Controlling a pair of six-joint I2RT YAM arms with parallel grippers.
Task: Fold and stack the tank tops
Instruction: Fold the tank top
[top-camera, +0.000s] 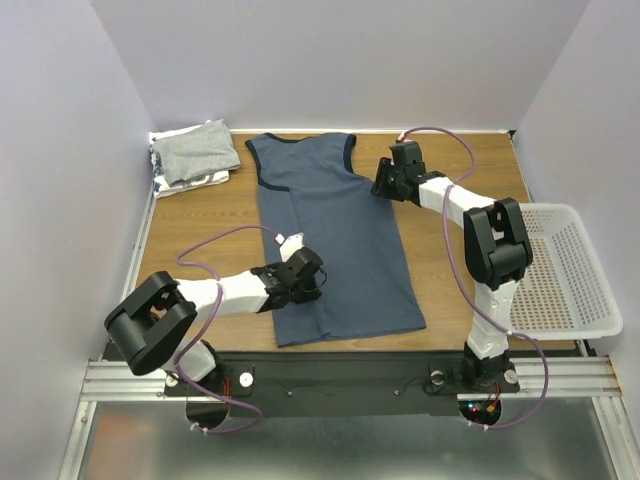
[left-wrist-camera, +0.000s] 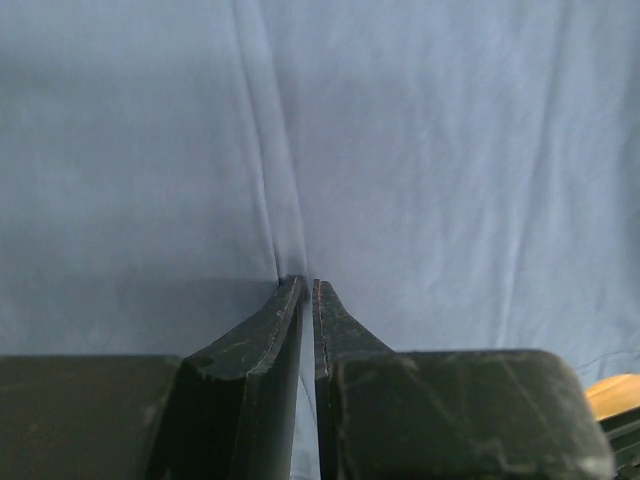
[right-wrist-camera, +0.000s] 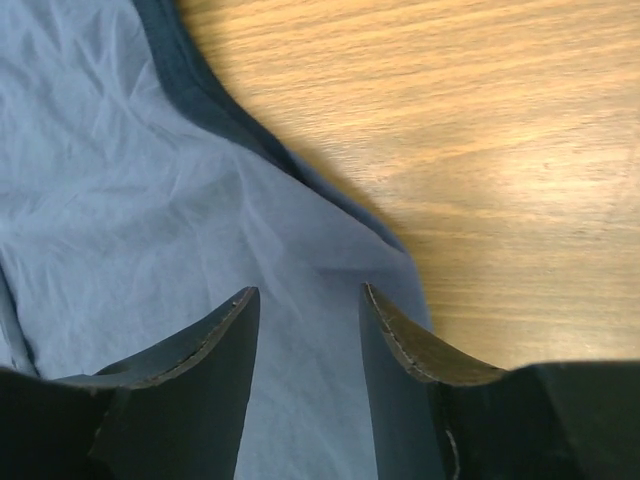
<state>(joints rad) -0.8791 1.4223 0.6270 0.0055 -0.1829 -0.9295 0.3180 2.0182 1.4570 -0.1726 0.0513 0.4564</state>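
Blue top (top-camera: 335, 235) lies flat mid-table (top-camera: 200, 230), hem nearest the bases. Your left gripper (left-wrist-camera: 308, 285) is on its near left part, jaws pressed together on a pinched ridge of cloth. Right gripper (right-wrist-camera: 305, 300) is over the far right armhole edge, jaws apart, holding nothing. Grey top (top-camera: 198, 150) lies folded in the far left corner.

Slate-blue top (top-camera: 335, 240), trimmed in darker navy, on a honey-brown, wood-grained table (top-camera: 200, 225). A light grey top (top-camera: 200, 150) covers a black-and-white patterned top (top-camera: 160, 170). The mesh basket (top-camera: 570, 270) is white. The left arm (top-camera: 230, 292) and right arm (top-camera: 480, 215) are white and black, with mauve cables (top-camera: 215, 245). The left pincer (left-wrist-camera: 308, 285) and right pincer (right-wrist-camera: 305, 295) are black.
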